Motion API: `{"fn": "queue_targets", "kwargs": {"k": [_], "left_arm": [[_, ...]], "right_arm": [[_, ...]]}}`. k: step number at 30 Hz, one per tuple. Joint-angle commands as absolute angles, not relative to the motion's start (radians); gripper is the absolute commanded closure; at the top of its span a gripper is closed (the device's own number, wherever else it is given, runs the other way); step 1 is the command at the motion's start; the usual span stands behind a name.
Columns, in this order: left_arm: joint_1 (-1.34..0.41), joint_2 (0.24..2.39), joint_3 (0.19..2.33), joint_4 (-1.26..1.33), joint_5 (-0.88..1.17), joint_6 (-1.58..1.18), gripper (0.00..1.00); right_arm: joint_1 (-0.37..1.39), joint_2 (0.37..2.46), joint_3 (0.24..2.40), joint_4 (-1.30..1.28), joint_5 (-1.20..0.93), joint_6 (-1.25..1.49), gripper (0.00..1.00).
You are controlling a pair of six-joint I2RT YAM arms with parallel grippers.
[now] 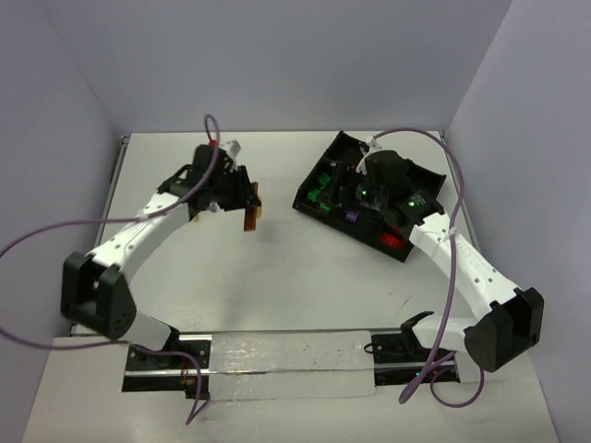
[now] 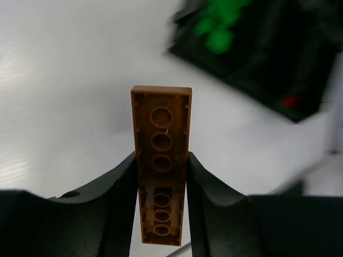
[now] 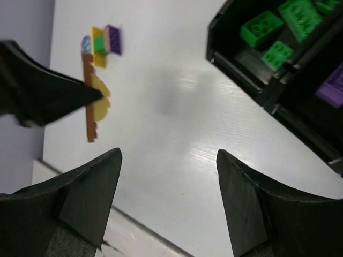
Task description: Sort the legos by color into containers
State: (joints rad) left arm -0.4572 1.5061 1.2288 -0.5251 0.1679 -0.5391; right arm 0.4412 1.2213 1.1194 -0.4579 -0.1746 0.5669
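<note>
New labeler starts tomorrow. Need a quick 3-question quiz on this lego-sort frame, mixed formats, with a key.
1. True or false: the right gripper is shut on a lego.
2. Multiple choice: what colour is the plate held by the left gripper? A red, B brown, C purple.
3. Fill in: in the right wrist view, the tray bin next to the purple brick holds only ___ legos.

Key
1. False: it is open with nothing between its fingers.
2. B.
3. Green: see the green legos.
</note>
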Motion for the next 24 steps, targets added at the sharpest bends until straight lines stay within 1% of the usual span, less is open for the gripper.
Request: {"fn": "queue_targets", "kwargs": {"k": [1, 2, 3, 5, 8, 12, 14, 17, 20, 24], "left_arm": [[-0.396, 1.384, 1.136, -0.216, 0.587, -0.706, 1.0], [-0.388, 1.373, 1.112, -0.15, 0.654, -0.745, 1.0], [-0.387, 1.369, 1.099, -0.111, 0.684, -0.752, 1.0], [-0.38, 1.367, 1.07, -0.003, 0.758, -0.825, 1.0], [-0.381, 1.367, 1.038, 0.128, 0.813, -0.911, 1.0], [-0.369, 1.368, 0.993, 0.297, 0.869, -1.011, 1.0], [-0.353, 1.373, 0.968, 0.368, 0.896, -1.077, 1.0], [-0.341, 1.361, 0.946, 0.409, 0.909, -1.101, 1.0], [-0.335, 1.356, 0.95, 0.383, 0.912, -1.091, 1.0], [-0.327, 1.347, 0.932, 0.413, 0.925, -1.112, 1.0]], "right_arm": [[0.451, 1.178, 1.121, -0.342, -0.409, 0.509, 0.21], [0.456, 1.173, 1.108, -0.311, -0.474, 0.503, 0.22], [0.457, 1.174, 1.102, -0.294, -0.485, 0.499, 0.23], [0.519, 1.195, 1.131, -0.316, -0.534, 0.427, 0.27], [0.605, 1.225, 1.181, -0.353, -0.542, 0.377, 0.27], [0.62, 1.229, 1.132, -0.22, -0.584, 0.455, 0.27], [0.624, 1.235, 1.132, -0.212, -0.587, 0.454, 0.27], [0.622, 1.243, 1.129, -0.198, -0.562, 0.468, 0.26], [0.62, 1.26, 1.12, -0.152, -0.546, 0.521, 0.26], [0.617, 1.276, 1.075, -0.025, -0.587, 0.613, 0.26]]}}
